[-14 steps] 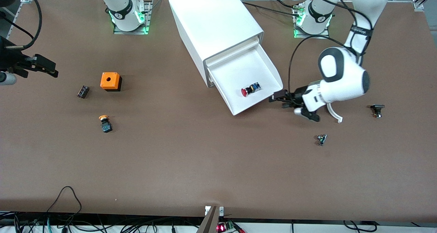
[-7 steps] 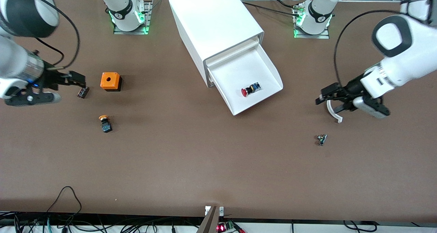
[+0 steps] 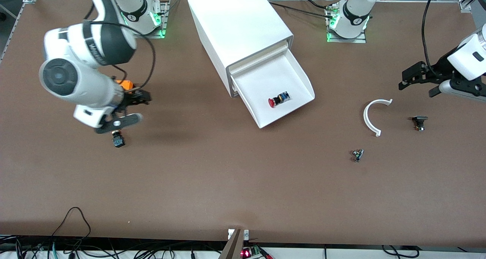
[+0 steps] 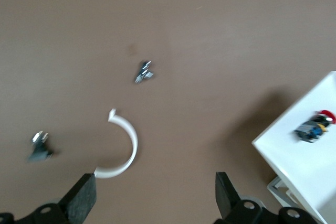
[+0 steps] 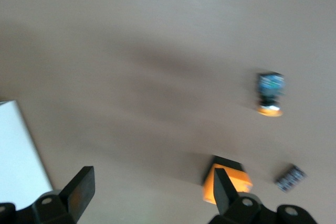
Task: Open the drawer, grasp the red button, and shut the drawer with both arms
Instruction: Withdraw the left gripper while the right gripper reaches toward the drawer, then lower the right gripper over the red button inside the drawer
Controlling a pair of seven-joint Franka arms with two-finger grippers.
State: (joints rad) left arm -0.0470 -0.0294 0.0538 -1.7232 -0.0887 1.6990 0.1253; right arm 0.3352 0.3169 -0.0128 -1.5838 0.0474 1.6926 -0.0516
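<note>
while both arms hang above the table, the scene reads so:
left gripper (image 3: pixel 408 78): fingers spread apart, nothing between them, in the air over bare table toward the left arm's end, above the white curved strip (image 3: pixel 372 116).
right gripper (image 3: pixel 142 98): fingers apart, empty, in the air over the table toward the right arm's end, just beside the orange square box (image 3: pixel 127 85) and above the orange-capped button (image 3: pixel 118 139).
white curved strip: flat on the table, apart from the drawer.
small black part (image 3: pixel 419 122): beside the strip, toward the left arm's end.
small metal part (image 3: pixel 357 155): nearer the front camera than the strip.
drawer (image 3: pixel 298 76): pulled out of the white cabinet (image 3: pixel 237 21), tray open to view.
red-capped button (image 3: pixel 278 99): lying on its side inside the drawer, toward its front edge, well apart from both grippers.
small black ribbed block (image 5: pixel 290 178): near the orange box; seen only in the right wrist view.
</note>
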